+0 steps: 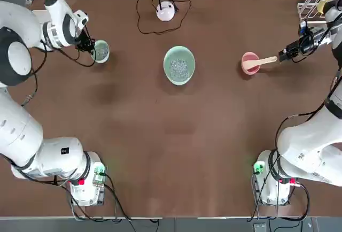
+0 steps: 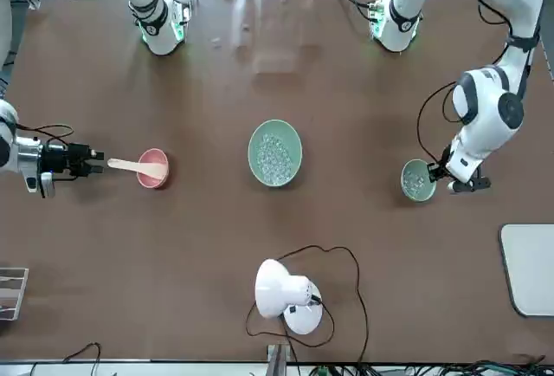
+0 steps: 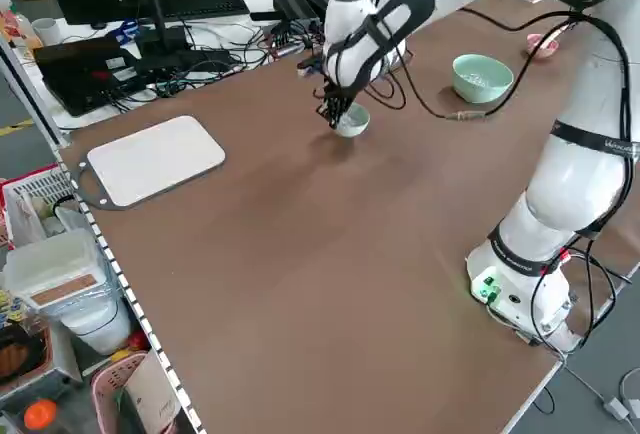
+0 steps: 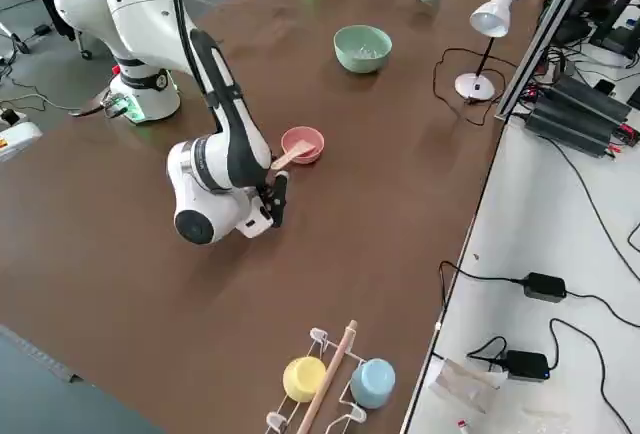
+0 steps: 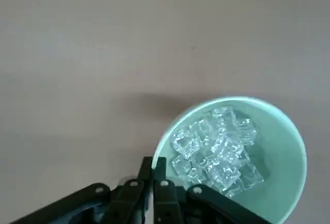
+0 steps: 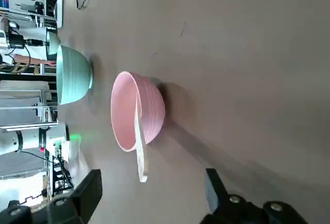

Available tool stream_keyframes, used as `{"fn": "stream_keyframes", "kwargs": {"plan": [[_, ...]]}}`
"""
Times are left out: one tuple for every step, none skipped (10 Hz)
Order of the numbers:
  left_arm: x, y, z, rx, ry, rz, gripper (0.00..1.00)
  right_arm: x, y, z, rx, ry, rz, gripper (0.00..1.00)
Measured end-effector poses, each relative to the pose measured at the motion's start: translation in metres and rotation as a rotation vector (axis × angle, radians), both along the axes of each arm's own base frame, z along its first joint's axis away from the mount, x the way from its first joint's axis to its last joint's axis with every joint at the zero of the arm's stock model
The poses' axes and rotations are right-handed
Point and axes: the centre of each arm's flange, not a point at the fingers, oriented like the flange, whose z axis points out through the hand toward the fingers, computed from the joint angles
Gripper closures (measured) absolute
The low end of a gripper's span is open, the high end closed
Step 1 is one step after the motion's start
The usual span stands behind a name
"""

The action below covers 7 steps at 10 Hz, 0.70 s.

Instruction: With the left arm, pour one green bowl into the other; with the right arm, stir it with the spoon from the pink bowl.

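Your left gripper (image 5: 153,170) has its jaws clamped on the rim of the small green bowl (image 1: 100,51), which is up off the desk (image 1: 160,136) full of clear cubes, so it looks ready to tip into the large green bowl (image 1: 179,65) at centre. Your right gripper (image 6: 149,188) waits, jaws apart, at the handle of the spoon (image 1: 263,61), which juts over the rim of the pink bowl (image 1: 249,63) where you can reach it.
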Motion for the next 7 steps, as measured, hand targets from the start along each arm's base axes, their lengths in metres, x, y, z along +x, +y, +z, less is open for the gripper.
{"fn": "stream_keyframes", "kwargs": {"plan": [[0.001,-0.019,0.029,-0.011,-0.004,0.027,0.96,0.000,0.003,-0.005,0.006,0.001,0.008,0.12],[-0.001,-0.042,0.057,-0.021,0.011,0.059,0.96,-0.002,0.005,-0.011,0.014,0.007,0.014,0.15],[-0.003,-0.073,0.083,-0.028,0.035,0.091,0.96,-0.004,0.007,-0.016,0.022,0.005,0.022,0.19],[-0.004,-0.107,0.105,-0.032,0.054,0.122,0.96,-0.006,0.008,-0.018,0.029,-0.003,0.032,0.20],[-0.004,-0.137,0.122,-0.035,0.070,0.146,0.96,-0.008,0.010,-0.020,0.041,-0.004,0.039,0.22],[-0.005,-0.162,0.135,-0.036,0.086,0.167,0.96,-0.009,0.014,-0.020,0.062,-0.005,0.045,0.23],[-0.007,-0.185,0.146,-0.025,0.096,0.186,0.96,-0.009,0.019,-0.020,0.081,-0.002,0.051,0.26]]}}
